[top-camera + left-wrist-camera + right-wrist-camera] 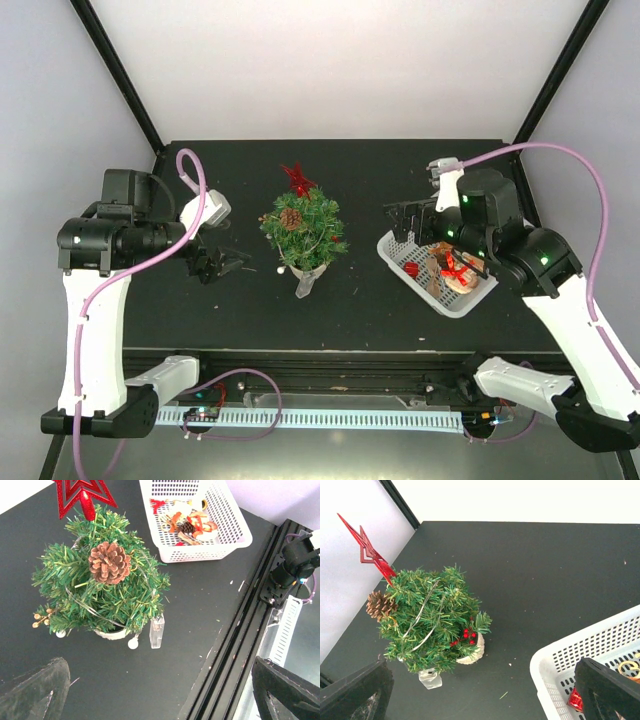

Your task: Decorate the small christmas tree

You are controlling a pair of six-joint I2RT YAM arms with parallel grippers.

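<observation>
A: Small christmas tree (303,225): upright, mid-table (380,310), between both arms. Star (82,495), pine cone (109,562), berries (466,636) fitted.
B: Handling?
A: Probably light, top-heavy, tippy; needles soft, springy. Best held low, at base (472,656).
B: Grippers?
A: Left gripper (236,264), right gripper (400,222): spread wide, empty; right beside basket (200,554).
</observation>
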